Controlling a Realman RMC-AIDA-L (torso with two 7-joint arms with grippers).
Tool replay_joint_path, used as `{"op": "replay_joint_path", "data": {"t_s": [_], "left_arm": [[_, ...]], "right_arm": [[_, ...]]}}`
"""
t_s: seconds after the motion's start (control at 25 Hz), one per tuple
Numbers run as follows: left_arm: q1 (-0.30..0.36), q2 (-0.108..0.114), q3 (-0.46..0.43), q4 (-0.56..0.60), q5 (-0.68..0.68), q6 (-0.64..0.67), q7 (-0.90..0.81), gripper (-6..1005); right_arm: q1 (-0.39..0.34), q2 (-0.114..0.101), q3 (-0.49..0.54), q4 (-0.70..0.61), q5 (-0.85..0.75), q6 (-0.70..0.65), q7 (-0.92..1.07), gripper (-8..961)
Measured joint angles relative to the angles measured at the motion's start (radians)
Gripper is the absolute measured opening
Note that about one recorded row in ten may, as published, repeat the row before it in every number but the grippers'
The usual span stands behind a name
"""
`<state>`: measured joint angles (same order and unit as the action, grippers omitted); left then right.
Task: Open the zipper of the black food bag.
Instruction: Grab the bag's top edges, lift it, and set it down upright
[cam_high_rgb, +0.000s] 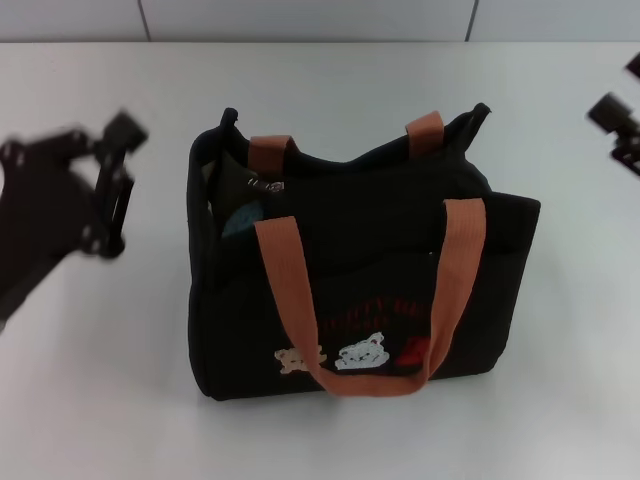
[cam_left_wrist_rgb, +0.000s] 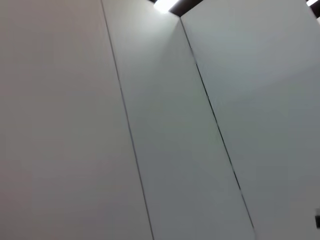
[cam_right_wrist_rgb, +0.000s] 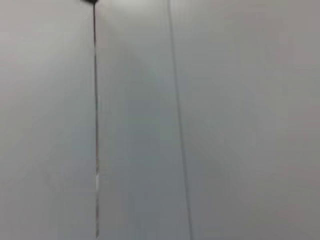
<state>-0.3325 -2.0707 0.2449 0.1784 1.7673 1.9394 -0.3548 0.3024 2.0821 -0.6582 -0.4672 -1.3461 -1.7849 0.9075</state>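
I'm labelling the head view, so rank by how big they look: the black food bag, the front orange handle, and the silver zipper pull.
1. black food bag
2. front orange handle
3. silver zipper pull, by far the smallest

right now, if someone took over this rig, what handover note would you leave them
Left gripper: off the bag's left side above the table, touching nothing; blurred, so finger state unclear.
Right gripper: at the far right edge of the head view, well clear of the bag, holding nothing visible.
Black food bag: upright mid-table, handles draped over it.
Zipper: silver pull sits near the bag's left end; the top gapes there, with something bluish inside.
Done: the zip looks largely open.
Left: confirm that. Both wrist views show only wall panels.
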Motion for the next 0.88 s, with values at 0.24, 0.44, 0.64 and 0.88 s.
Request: {"op": "replay_joint_path", "data": {"t_s": [0.24, 0.44, 0.64, 0.88], "left_arm": [[0.09, 0.003, 0.028, -0.013, 0.017, -0.02, -0.061, 110], [0.142, 0.021, 0.134, 0.043, 0.024, 0.011, -0.186, 122], [0.162, 0.029, 0.218, 0.067, 0.024, 0.013, -0.222, 254], [0.17, 0.031, 0.303, 0.068, 0.026, -0.015, -0.223, 672]], "right_arm": [[-0.002, -0.002, 0.015, 0.004, 0.003, -0.003, -0.007, 739], [-0.012, -0.003, 0.032, 0.0, 0.003, 0.001, -0.007, 739], [-0.023, -0.004, 0.035, -0.002, 0.004, 0.001, -0.007, 739], [-0.032, -0.004, 0.036, -0.002, 0.004, -0.004, -0.007, 738]]}}
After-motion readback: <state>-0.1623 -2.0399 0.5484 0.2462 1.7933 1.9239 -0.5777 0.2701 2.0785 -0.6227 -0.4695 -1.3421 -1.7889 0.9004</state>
